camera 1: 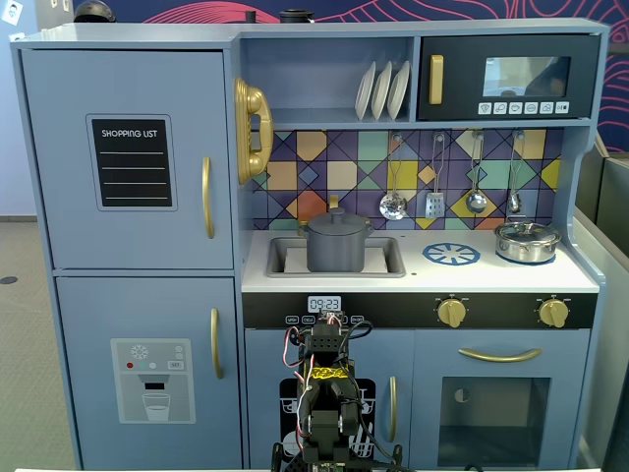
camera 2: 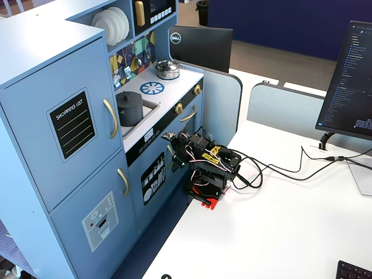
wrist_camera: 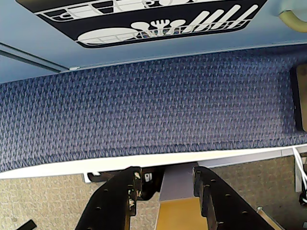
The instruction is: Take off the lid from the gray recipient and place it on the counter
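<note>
The gray recipient (camera 1: 334, 250) stands in the recessed sink (camera 1: 385, 260), also seen in the other fixed view as the gray recipient (camera 2: 130, 110). The lid (camera 1: 335, 221) rests shut on top of it, knob up, and appears from the side as the lid (camera 2: 128, 96). The white counter (camera 1: 491, 275) runs to the right of the sink. My arm (camera 1: 324, 393) is folded low in front of the kitchen, well below the counter. In the wrist view my gripper (wrist_camera: 167, 172) is open with nothing between its fingers, pointing down at blue carpet and the table edge.
A shiny silver pot (camera 1: 526, 242) stands at the counter's right end, beside the blue burner mark (camera 1: 451, 254). Utensils (camera 1: 434, 197) hang above the counter. Cables (camera 2: 279, 168) trail over the white table (camera 2: 290, 232). A monitor (camera 2: 349, 81) stands at the right.
</note>
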`<state>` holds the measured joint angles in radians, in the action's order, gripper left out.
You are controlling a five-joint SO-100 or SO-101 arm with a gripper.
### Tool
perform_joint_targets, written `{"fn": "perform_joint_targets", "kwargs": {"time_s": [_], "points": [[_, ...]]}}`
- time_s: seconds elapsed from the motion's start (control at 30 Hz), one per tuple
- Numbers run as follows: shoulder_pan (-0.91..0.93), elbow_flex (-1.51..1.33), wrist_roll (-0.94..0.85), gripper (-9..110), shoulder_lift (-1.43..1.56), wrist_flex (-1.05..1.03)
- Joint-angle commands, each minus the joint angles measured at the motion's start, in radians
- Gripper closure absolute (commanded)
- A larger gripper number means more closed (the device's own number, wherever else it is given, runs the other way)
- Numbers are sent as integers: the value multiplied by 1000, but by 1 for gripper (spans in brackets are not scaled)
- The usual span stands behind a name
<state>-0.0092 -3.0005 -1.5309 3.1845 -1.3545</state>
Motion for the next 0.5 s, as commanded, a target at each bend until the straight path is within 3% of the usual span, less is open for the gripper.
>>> {"fn": "perform_joint_targets", "kwargs": {"time_s": [0.0, 0.37, 0.47], "points": [[26, -2, -3, 102, -6, -176], [120, -2, -9, 97, -6, -175], [123, -2, 0, 101, -6, -176]]}}
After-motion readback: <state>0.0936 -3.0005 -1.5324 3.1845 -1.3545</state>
